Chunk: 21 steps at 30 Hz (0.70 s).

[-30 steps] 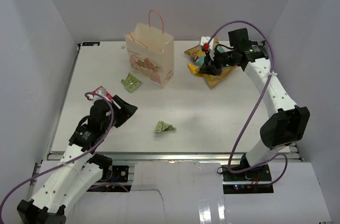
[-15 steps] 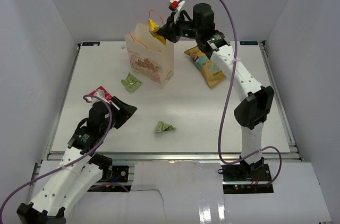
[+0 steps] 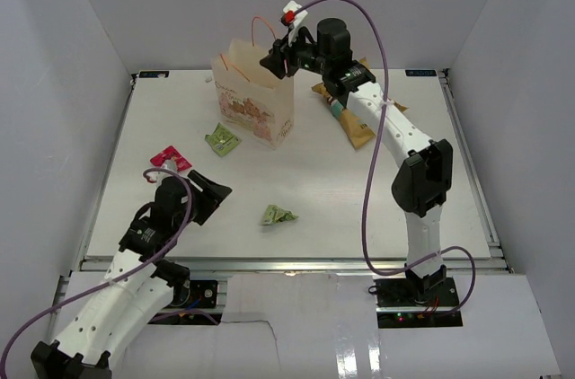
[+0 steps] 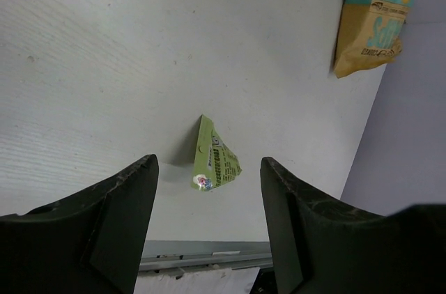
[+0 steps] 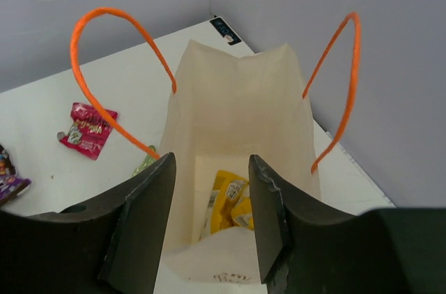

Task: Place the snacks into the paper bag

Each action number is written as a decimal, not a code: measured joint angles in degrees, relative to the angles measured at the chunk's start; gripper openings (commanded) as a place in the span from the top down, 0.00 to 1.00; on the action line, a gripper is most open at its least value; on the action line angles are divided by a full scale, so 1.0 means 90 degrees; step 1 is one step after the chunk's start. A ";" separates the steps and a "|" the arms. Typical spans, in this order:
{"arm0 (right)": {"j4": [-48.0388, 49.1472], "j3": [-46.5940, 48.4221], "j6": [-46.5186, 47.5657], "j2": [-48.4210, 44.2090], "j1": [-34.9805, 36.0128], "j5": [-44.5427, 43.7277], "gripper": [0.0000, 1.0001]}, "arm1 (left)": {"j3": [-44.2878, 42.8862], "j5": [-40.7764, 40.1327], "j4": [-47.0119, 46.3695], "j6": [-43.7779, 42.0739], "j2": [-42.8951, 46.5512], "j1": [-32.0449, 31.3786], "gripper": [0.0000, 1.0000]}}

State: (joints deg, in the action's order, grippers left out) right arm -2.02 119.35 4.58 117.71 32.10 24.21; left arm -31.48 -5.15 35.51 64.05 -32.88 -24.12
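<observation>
The paper bag [image 3: 254, 92] stands upper centre on the desk [image 3: 323, 181], a candy pack [image 5: 226, 203] lying inside, the right hand [image 3: 274, 63] above its mouth. A small packet [image 3: 222, 139] lies at the bag's lower left, the crisp bag [image 3: 359, 130] to its right. A folded packet [image 3: 278, 215] sits lower centre, right of the left hand [image 3: 209, 189]; a flat packet [image 3: 171, 161] lies upper left of that hand

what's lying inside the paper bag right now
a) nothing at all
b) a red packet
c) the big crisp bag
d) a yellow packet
d, since the right wrist view looks at a slant into the open paper bag and a yellow packet lies on its floor.
</observation>
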 measured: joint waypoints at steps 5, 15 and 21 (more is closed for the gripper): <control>-0.0333 -0.1069 0.0134 -0.0974 -0.0413 0.0879 0.41 | 0.0015 -0.0080 -0.0012 0.0345 -0.0597 0.0007 0.31; -0.1797 -0.5574 0.2125 -0.4189 -0.1243 0.1994 0.35 | -0.0367 -0.0175 0.0452 0.1219 -0.2557 0.1960 0.32; -0.2460 -0.7366 0.2742 -0.4828 -0.1263 0.1999 0.34 | -0.0731 -0.0226 0.0787 0.1462 -0.2858 0.2854 0.32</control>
State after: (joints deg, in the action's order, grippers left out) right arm -24.16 53.06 29.26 74.26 20.73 42.19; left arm -38.06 -7.18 42.59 77.21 -58.61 1.56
